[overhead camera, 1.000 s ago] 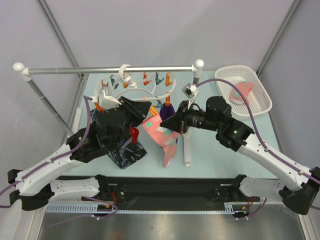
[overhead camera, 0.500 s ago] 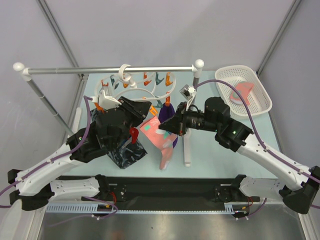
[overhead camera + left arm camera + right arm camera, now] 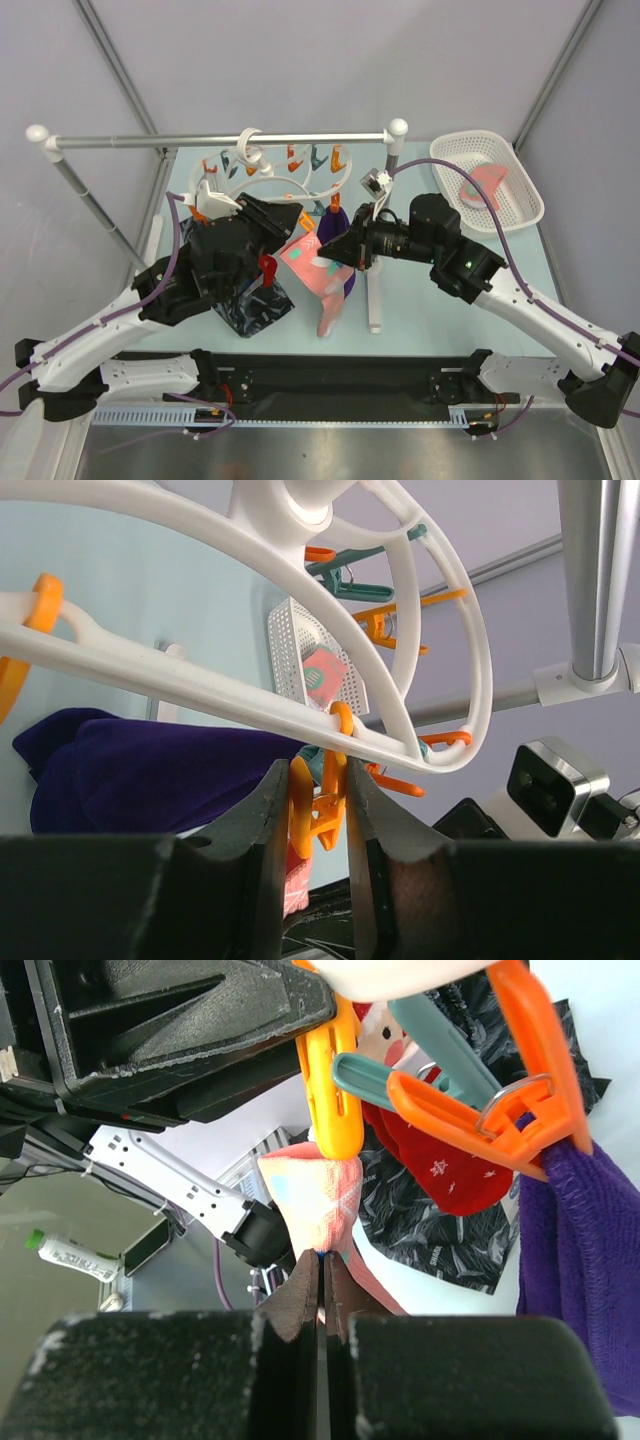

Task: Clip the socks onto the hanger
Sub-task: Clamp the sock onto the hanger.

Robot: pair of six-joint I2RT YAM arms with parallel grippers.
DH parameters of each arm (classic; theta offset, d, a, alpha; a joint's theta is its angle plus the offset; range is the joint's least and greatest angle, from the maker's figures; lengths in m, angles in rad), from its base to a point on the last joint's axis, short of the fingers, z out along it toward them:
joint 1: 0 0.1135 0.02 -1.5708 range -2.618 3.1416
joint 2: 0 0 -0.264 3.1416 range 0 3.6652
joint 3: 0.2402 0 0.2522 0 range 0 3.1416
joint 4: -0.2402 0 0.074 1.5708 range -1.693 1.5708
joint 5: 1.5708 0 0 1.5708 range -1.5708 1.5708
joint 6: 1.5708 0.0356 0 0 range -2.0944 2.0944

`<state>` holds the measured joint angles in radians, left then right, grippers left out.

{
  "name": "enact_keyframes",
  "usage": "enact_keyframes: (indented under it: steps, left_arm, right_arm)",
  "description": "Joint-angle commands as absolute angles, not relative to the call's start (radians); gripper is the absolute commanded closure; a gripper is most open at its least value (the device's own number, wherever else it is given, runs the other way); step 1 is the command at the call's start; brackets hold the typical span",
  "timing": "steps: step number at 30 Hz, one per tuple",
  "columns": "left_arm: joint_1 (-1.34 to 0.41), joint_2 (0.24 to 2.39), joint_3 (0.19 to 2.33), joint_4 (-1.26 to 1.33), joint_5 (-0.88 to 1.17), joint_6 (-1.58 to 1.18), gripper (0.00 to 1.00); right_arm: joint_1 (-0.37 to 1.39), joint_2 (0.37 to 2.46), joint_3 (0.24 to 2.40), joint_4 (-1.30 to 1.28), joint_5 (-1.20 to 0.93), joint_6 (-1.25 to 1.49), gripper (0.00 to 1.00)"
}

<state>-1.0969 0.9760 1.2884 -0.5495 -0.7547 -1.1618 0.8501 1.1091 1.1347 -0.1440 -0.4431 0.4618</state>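
The white hanger [image 3: 285, 178] hangs from the rail with orange and teal clothespins. My left gripper [image 3: 292, 220] is shut on an orange clothespin [image 3: 318, 805] under the hanger ring [image 3: 300, 705], its jaws squeezing the pin's handles. My right gripper [image 3: 328, 250] is shut on a salmon-pink sock [image 3: 328, 285] and holds its top edge up at that pin's tip [image 3: 335, 1100]. In the right wrist view the sock [image 3: 315, 1195] sits just above my shut gripper [image 3: 321, 1260]. A red sock [image 3: 440, 1165] hangs from a pin beside it. Another salmon sock [image 3: 482, 185] lies in the basket.
A purple cloth [image 3: 580, 1260] and a dark navy patterned cloth [image 3: 250, 305] hang from the hanger. A white basket [image 3: 520, 215] stands at the back right. The grey rail [image 3: 200, 141] with white ball ends spans the back, its right post [image 3: 376, 290] close to my right arm.
My right gripper has barely moved, holding the salmon sock at the clothespin in my left gripper. The left arm has stayed put.
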Motion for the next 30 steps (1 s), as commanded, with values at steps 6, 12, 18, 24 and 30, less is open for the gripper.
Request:
enact_keyframes:
  steps: [6, 12, 18, 24, 30]
  left_arm:
    - [-1.098, 0.962, 1.272, -0.591, -0.718, -1.170, 1.00]
    - [-1.098, 0.968, 1.275, -0.586, -0.712, -1.170, 1.00]
    - [-1.098, 0.971, 1.276, -0.588, -0.712, -1.170, 1.00]
    - [-1.098, 0.968, 1.272, -0.583, -0.709, -1.167, 1.00]
    - [-1.098, 0.950, 1.243, -0.557, -0.707, -1.167, 0.77]
  right_arm:
    - [0.857, 1.106, 1.192, -0.100, -0.411, 0.445, 1.00]
    - [0.856, 1.132, 1.226, -0.103, -0.433, 0.437, 1.00]
    - [0.857, 1.169, 1.256, -0.098, -0.439, 0.425, 1.00]
    - [0.856, 1.183, 1.272, -0.097, -0.426, 0.419, 1.00]
    - [0.856, 1.196, 1.269, -0.078, -0.433, 0.419, 1.00]
